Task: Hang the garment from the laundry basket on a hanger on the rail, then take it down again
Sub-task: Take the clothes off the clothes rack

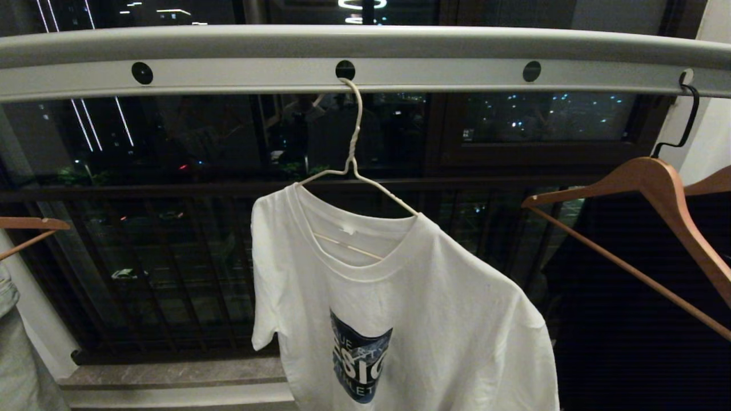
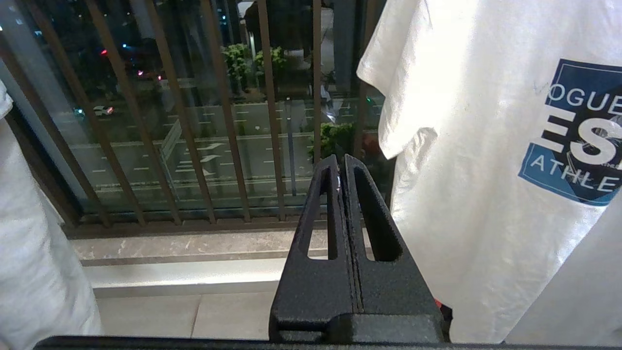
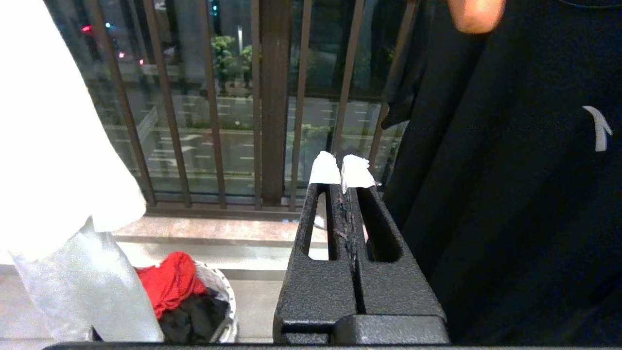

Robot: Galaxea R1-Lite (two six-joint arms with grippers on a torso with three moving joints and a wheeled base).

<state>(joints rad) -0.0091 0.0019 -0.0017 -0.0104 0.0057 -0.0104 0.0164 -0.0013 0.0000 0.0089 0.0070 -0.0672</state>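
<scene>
White T-shirt hanging from the rail, both tools empty with fingers together.

The rail (image 1: 365,57) spans the whole head view, well above both tools. The garment (image 1: 400,308) hangs below it on the hanger (image 1: 355,154), whose hook sits in the rail's middle hole; the shirt sits askew, both its shoulders on the hanger. In the left wrist view the left tool (image 2: 341,165) is pressed together, holding nothing, just beside the shirt's sleeve and apart from it. The right tool (image 3: 342,170), white-tipped and likewise closed on nothing, points between the shirt and a black garment (image 3: 510,170). The laundry basket (image 3: 228,311), holding red and dark cloth, stands on the floor below the right tool.
</scene>
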